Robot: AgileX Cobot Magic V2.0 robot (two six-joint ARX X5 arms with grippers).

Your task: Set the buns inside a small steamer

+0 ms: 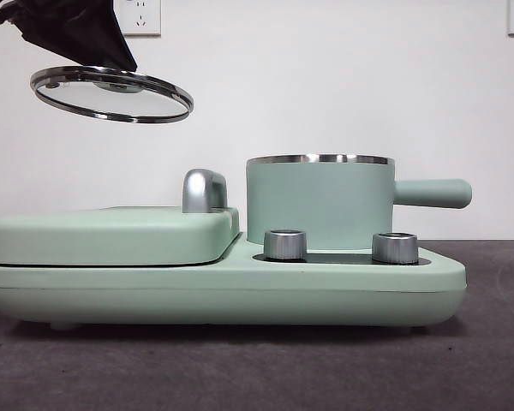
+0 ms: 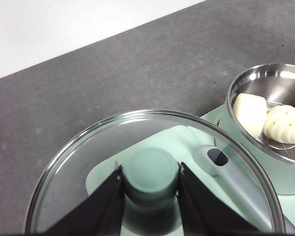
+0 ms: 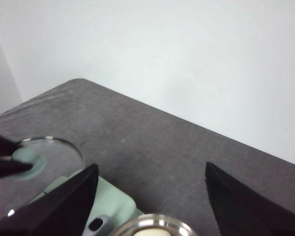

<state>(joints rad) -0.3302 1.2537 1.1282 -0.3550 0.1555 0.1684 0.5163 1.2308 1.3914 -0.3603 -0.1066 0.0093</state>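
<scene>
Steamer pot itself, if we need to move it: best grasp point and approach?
Grip the straight side handle of the small steamer, probably from above, jaws across it. It sticks out level, clear of the knobs; the pot body looks too wide. Both buns are inside, so keep it level. Left gripper holds the glass lid.

Small steamer [image 1: 319, 201] mouth stands uncovered; the glass lid [image 1: 111, 94] hangs clear above the griddle lid [image 1: 111, 233].

I see the left gripper [image 1: 111, 64] holding the glass lid [image 1: 111, 94] tilted, high above the griddle lid [image 1: 111, 235]; the small steamer [image 1: 319, 201] stands uncovered.
</scene>
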